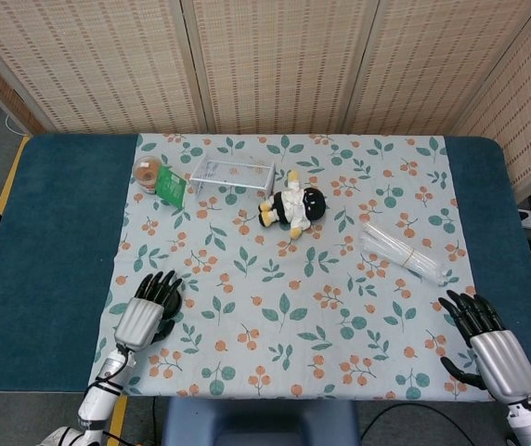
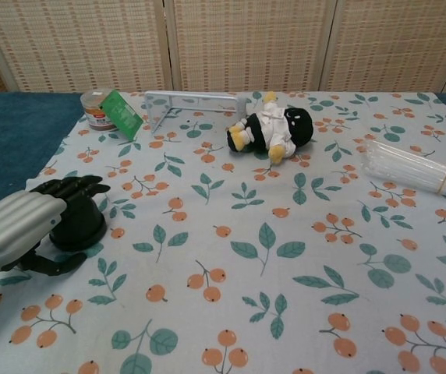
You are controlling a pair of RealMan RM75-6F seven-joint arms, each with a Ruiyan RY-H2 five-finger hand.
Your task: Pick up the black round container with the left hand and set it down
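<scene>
I have the left hand [image 2: 20, 231] low at the left edge of the chest view, draped over the black round container [image 2: 80, 226]. Its dark fingers [image 2: 73, 188] curl over the container's top and far side while the thumb reaches along the cloth in front of it — whether they actually grip the container or only cup it, I cannot tell. The container sits on the floral cloth [image 2: 285, 234], near the lower left of the frame. In the head view the same hand [image 1: 149, 311] shows at the lower left, and it hides the container almost completely.

The right hand [image 1: 488, 346] hovers at the lower right of the head view, above the blue table border by the cloth's edge, fingers apart and holding nothing.

Along the upper part of the cloth I see a small round jar [image 2: 94, 108] with a green packet [image 2: 122, 114] leaning against it, and just right of them a clear rectangular stand [image 2: 196, 105]. A plush toy [image 2: 274, 128] in black, white and yellow lies on its side near the upper middle. A bundle of clear straws [image 2: 422, 173] — tied with a band — lies at the right edge of the chest view, well apart from both hands.
</scene>
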